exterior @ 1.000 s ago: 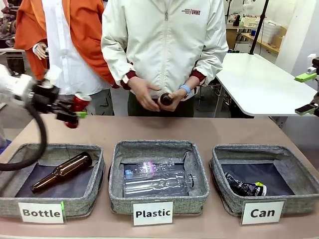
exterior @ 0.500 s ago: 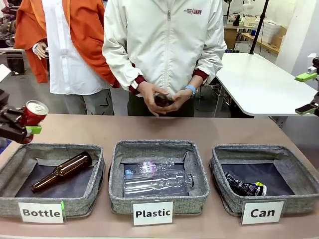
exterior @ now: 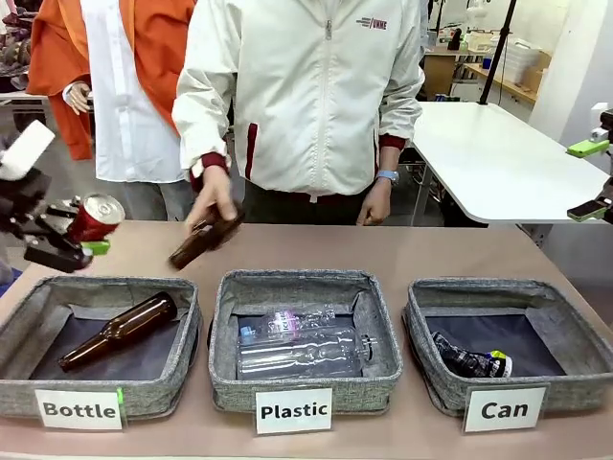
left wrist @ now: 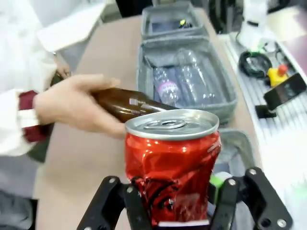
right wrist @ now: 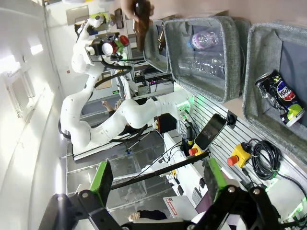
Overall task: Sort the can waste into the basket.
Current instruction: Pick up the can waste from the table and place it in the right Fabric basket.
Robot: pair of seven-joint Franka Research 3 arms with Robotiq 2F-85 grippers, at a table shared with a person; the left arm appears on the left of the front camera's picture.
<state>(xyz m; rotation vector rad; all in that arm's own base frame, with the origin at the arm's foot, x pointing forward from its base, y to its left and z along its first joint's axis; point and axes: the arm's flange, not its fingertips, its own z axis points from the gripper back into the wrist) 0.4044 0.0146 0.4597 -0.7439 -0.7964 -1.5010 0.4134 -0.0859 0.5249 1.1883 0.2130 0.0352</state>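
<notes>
My left gripper (exterior: pixel 75 244) is shut on a crushed red can (exterior: pixel 96 218) with a silver top, held in the air above the table's left end, behind the "Bottle" basket. In the left wrist view the red can (left wrist: pixel 172 165) stands upright between the fingers of my left gripper (left wrist: pixel 175 213). A dark printed can (exterior: pixel 469 363) lies in the grey "Can" basket (exterior: pixel 565 395) at the front right. It also appears as the dark can (right wrist: pixel 280 98) in the Can basket (right wrist: pixel 253 67). My right gripper (right wrist: pixel 158 182) is open and holds nothing, at the right edge (exterior: pixel 586 178).
A person's hand (exterior: pixel 213 206) holds a brown bottle (exterior: pixel 199 244) low over the table, just behind the "Bottle" basket (exterior: pixel 153 395), close to my left gripper. Another brown bottle (exterior: pixel 120 331) lies inside. The "Plastic" basket (exterior: pixel 230 388) holds clear bottles (exterior: pixel 306 350).
My left gripper swung left with the red can, then came back slightly right and up. The person brought the brown bottle down from waist height toward the Bottle basket.
</notes>
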